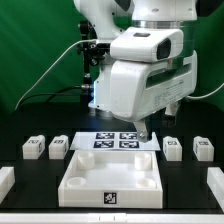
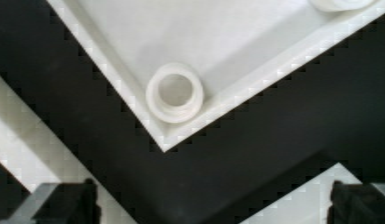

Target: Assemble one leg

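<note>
Tool (image 2: 210, 205) spread, empty — over the tray (image 1: 85, 185) corner; leg (image 1: 172, 147) beside tray, long axis unclear.

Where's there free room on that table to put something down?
Bare black table lies on both sides of the tray. The tray's floor is bare too. The back row is crowded: legs flank the marker board, and the gripper hangs over the tray's far corner.

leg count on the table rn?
4. Two legs at the exterior view's left of the white tray, two at its right. The arm may hide more.
</note>
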You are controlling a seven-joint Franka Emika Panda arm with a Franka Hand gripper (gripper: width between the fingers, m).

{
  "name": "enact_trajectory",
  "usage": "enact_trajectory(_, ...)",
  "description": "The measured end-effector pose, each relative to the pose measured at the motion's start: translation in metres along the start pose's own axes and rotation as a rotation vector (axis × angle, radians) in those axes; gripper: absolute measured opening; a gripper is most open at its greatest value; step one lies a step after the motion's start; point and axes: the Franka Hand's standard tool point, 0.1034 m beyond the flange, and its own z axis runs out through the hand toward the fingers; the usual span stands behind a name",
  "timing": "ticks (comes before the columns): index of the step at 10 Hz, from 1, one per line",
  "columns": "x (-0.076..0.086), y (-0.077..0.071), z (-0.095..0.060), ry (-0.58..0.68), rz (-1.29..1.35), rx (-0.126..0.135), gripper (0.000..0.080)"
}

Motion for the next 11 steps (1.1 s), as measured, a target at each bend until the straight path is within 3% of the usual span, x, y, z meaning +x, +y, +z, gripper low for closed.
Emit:
enact_trajectory(9,-0.001,0.0,0.0,-0.001,-0.041,0.0,0.065)
enact_trajectory(10,-0.003,-0.002,0.003,0.0,-0.102,-0.008,0.065)
enact_trajectory(11,-0.02,-0.021,0.015,0.004,-0.261,-0.02,0.065)
